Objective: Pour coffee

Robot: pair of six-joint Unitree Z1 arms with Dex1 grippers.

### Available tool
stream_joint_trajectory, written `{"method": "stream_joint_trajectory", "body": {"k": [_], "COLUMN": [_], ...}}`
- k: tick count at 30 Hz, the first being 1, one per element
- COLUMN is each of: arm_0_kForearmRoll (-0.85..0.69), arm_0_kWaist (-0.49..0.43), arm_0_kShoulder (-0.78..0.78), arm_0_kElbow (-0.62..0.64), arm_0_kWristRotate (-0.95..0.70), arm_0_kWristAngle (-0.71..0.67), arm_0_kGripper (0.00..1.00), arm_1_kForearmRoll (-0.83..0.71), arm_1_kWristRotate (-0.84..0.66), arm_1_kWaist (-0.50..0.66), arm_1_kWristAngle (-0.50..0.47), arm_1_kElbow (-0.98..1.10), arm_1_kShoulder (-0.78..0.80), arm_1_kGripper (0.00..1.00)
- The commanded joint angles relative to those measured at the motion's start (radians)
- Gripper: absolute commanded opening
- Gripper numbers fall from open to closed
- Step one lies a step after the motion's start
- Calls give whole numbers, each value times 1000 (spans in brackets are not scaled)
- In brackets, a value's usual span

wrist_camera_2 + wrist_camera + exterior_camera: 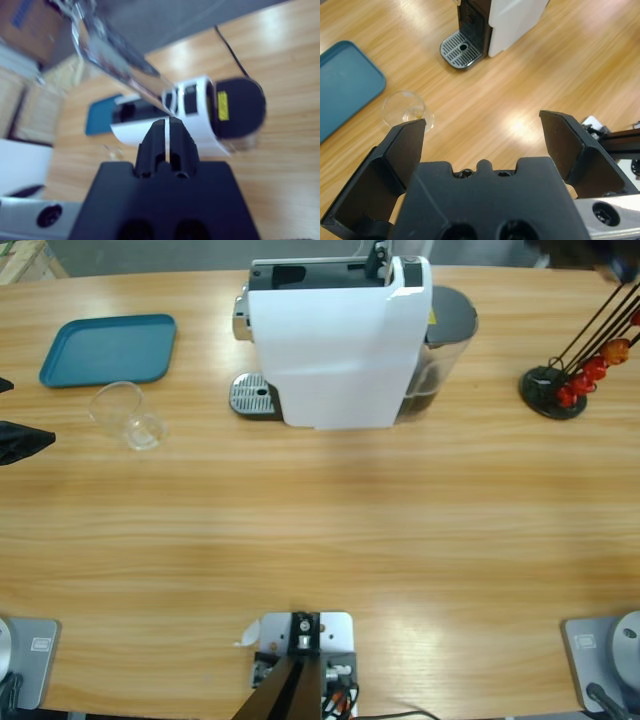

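Note:
No coffee shows; the clear glass cup (126, 416) (405, 107) looks empty and stands on the table beside the teal tray. My left gripper (482, 125) (15, 415) is open with nothing between its jaws, at the table's left edge, short of the cup. The white coffee machine (340, 345) (515, 20) (200, 115) stands at the back middle, its drip grate (252, 395) (462, 48) bare. Its silver lever (115, 60) (379, 260) is raised. My right gripper (168, 122) is shut, high up to the right of the machine, away from the lever.
A teal tray (108, 348) (345, 85) lies at the back left. A black capsule stand (555, 390) with red and orange capsules stands at the back right. Bare wooden tabletop (330, 530) stretches in front of the machine.

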State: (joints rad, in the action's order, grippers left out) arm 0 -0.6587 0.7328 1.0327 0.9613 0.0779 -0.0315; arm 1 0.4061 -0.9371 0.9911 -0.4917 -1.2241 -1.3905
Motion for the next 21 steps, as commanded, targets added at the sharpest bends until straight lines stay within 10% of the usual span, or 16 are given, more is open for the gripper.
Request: {"method": "stream_joint_trajectory", "body": {"k": [1,21], "arm_0_kForearmRoll": [-1,111], "arm_0_kWaist": [10,10], "arm_0_kShoulder": [29,60], "arm_0_kElbow": [29,-47], "arm_0_kWristRotate": [13,2], "arm_0_kWristAngle": [5,20], "arm_0_kGripper": [991,991], "arm_1_kForearmRoll": [-214,-248], "arm_1_kWristRotate": [-7,13], "arm_1_kWaist": [-119,-168], "arm_1_kWristAngle": [15,159], "arm_1_kElbow": [46,-90], "arm_1_kShoulder": [-116,-254], "arm_1_kGripper": [0,0]}}
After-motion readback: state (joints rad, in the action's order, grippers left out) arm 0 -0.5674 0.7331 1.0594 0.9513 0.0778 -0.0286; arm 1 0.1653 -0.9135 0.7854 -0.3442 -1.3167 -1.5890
